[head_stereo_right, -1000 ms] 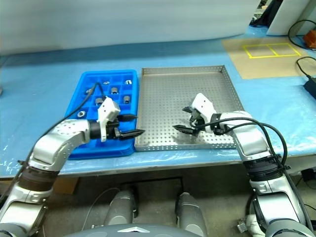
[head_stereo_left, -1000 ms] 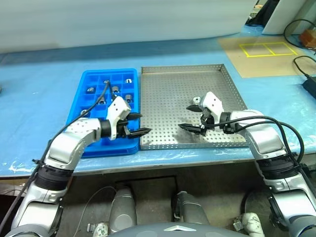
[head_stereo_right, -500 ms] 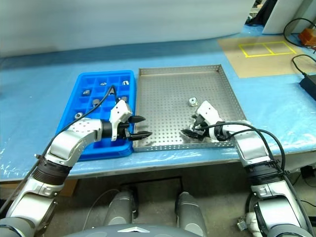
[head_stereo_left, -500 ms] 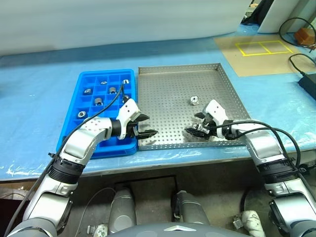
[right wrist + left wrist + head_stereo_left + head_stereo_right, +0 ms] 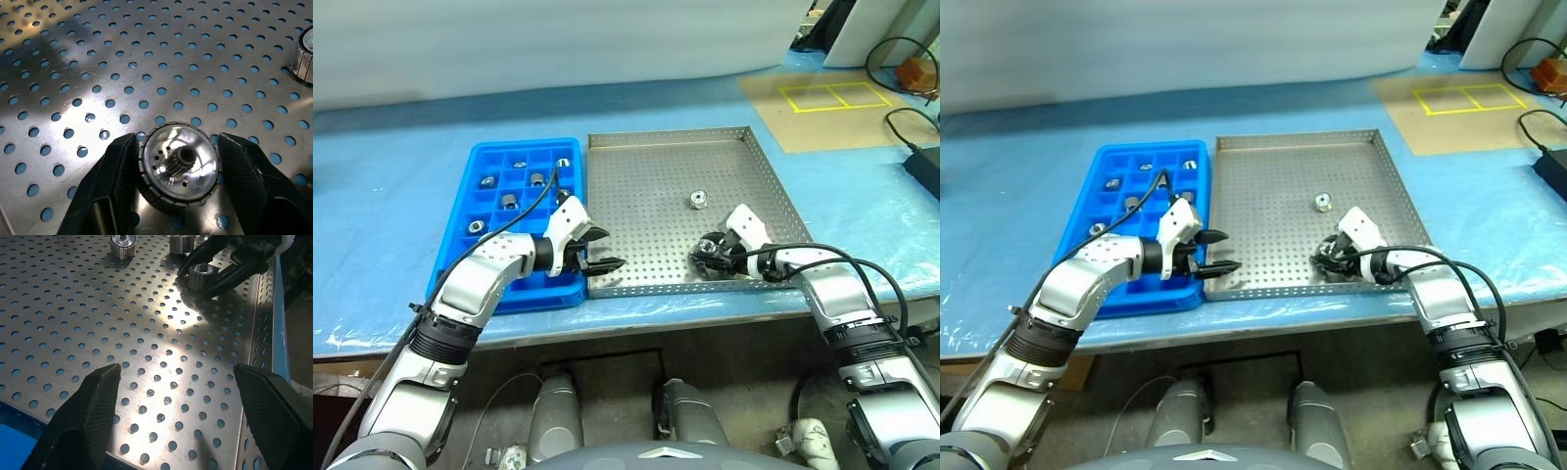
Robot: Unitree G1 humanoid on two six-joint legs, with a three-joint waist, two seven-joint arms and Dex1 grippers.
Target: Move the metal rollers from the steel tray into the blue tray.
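Note:
The steel tray (image 5: 646, 166) lies on the table right of the blue tray (image 5: 462, 201). My right gripper (image 5: 708, 258) rests low at the steel tray's front right, shut on a metal roller (image 5: 178, 164) that sits on the perforated floor, one finger against each side. The left wrist view shows that same roller (image 5: 201, 274) between the right fingers. A second roller (image 5: 698, 200) lies loose further back. Several rollers (image 5: 537, 178) sit in the blue tray's compartments. My left gripper (image 5: 603, 251) hovers open and holding nothing over the steel tray's front left corner, beside the blue tray.
A brown board with yellow tape squares (image 5: 827, 95) lies at the back right, and black cables (image 5: 913, 127) run along the right side. The table's front edge passes just below both trays.
My right gripper has come down onto the steel tray floor and closed on the roller. The left gripper has stayed open and moved slightly right. The camera view shifted early on.

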